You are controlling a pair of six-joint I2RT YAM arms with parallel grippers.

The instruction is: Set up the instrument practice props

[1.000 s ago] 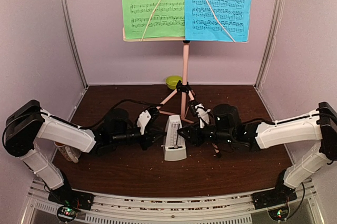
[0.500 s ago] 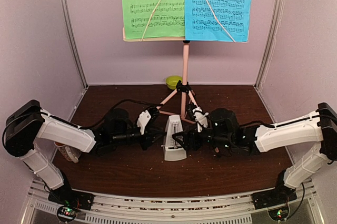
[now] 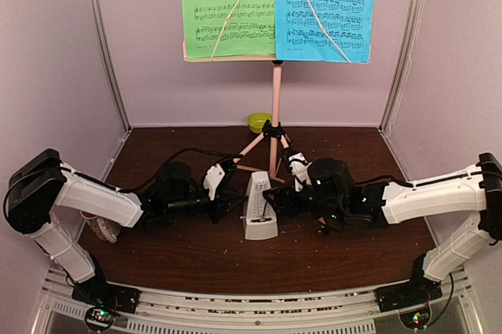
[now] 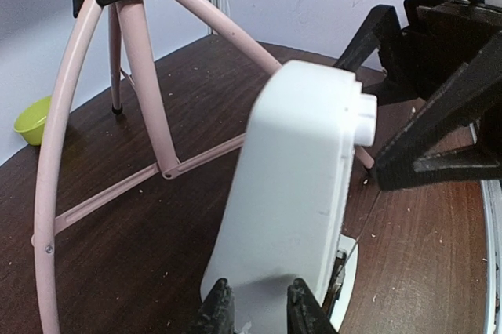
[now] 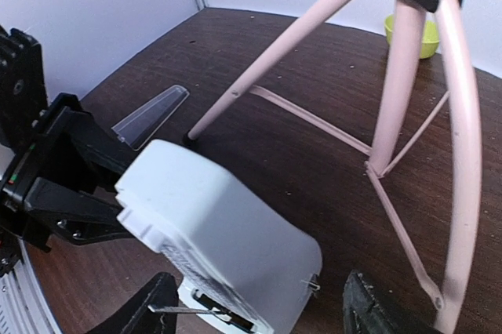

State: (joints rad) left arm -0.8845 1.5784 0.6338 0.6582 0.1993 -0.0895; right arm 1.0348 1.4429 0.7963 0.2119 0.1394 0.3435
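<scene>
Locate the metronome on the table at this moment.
In the top view the metronome stands mid-table, just in front of the legs of the stand, between the left hand and right hand.

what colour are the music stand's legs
Pale pink. The music stand's legs show best in the right wrist view.

The left arm [image 3: 98, 197] and right arm [image 3: 427, 197] share smooth white shells between bulky black joints. Thin black cables [image 3: 184, 155] loop over the forearms. The fingers [image 4: 439, 126] are black, flat and angular. Each base [image 3: 102, 300] is black, with small red and green lights.
</scene>
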